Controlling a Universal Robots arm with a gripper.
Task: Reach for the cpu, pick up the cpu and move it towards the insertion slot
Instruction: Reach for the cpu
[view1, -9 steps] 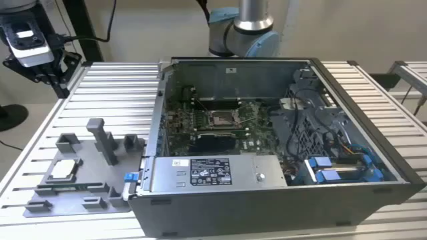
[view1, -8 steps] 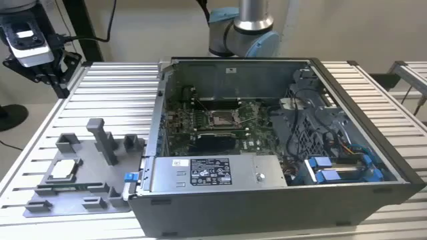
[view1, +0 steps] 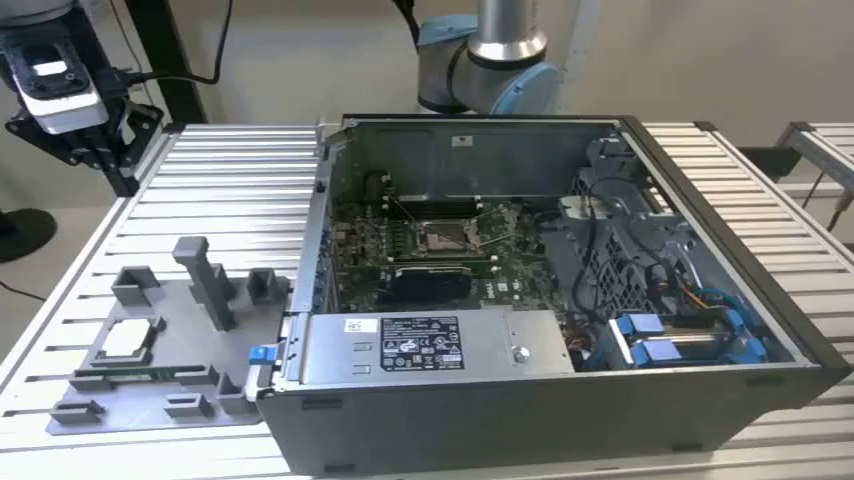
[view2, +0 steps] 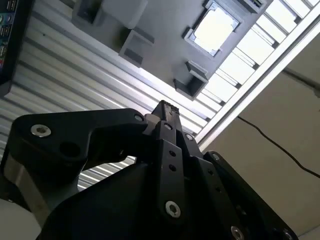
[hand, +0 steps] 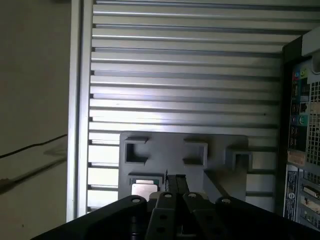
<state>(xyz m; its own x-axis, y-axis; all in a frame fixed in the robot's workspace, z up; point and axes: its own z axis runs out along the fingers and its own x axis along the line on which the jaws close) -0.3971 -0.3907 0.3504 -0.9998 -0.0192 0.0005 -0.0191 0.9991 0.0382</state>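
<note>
The cpu (view1: 124, 340) is a pale square plate lying flat in a recess of the grey fixture (view1: 200, 405), on the exterior view's left. It also shows in both wrist views, cpu (view2: 214, 31) and cpu (hand: 145, 189). My gripper (view2: 165, 107) is shut with nothing between its black fingers, and it hangs well above the fixture, apart from the cpu. In the first wrist view the gripper (hand: 175, 179) points down just beside the cpu. The insertion slot (view1: 445, 237), a shiny metal-framed socket, sits on the board inside the open computer case (view1: 561, 400).
The arm's wrist head (view1: 60, 85) is high at the exterior view's left. A thin green memory stick (view1: 127, 373) lies in the fixture in front of the cpu. Grey posts (view1: 200, 275) rise from the fixture. The ribbed metal table (view1: 227, 190) carries everything.
</note>
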